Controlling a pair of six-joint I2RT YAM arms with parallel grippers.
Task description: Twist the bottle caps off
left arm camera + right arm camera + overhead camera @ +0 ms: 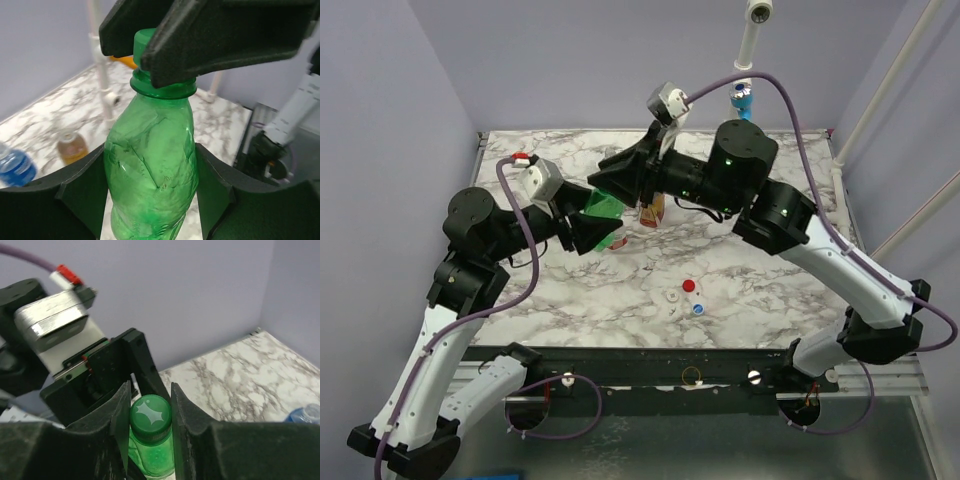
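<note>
Pinching green cap (151,414), right hand (149,396)

The translucent green plastic bottle (150,165) is glossy, its wall crinkled and dented. Its round green plastic cap (150,412) looks smooth and satin. The right gripper (150,390) has black fingers (116,415) of grainy, matt plastic. The marble-patterned tabletop (620,300) is smooth and faintly shiny.

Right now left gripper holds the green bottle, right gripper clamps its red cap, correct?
No: the cap is green, not red, per the right wrist view. The left gripper holds the green bottle and the right gripper clamps that cap.
</note>
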